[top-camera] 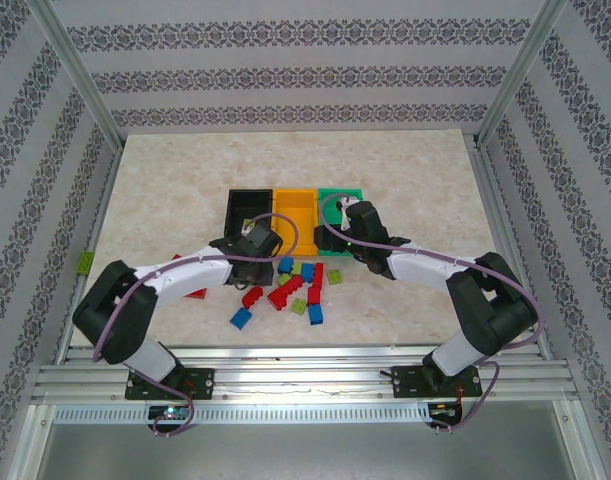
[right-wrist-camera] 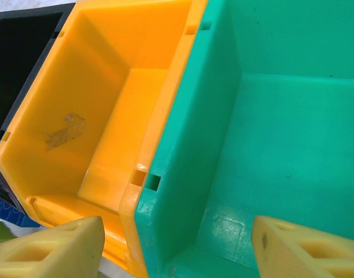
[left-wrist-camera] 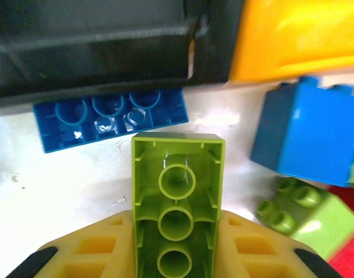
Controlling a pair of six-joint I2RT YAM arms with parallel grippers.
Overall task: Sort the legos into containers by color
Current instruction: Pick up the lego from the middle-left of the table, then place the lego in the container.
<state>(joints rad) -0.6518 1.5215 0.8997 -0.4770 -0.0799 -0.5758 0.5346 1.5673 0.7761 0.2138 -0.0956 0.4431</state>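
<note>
Found left fingers (left-wrist-camera: 90, 249) clamped on both sides of a lime green brick (left-wrist-camera: 177, 179), hollow underside showing, near the black bin (left-wrist-camera: 95, 46). Noted a blue brick (left-wrist-camera: 110, 119) on the counter (left-wrist-camera: 66, 185) just beside that bin. Found right fingers (right-wrist-camera: 55, 249) spread wide, empty, over the adjoining walls of orange bin (right-wrist-camera: 107, 116) and green bin (right-wrist-camera: 292, 145). Saw loose bricks (top-camera: 285, 290) scattered before the bins.

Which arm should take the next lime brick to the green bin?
Left. The left gripper grips a lime brick near the black bin; the right gripper hangs open and empty over the green bin rim.
</note>
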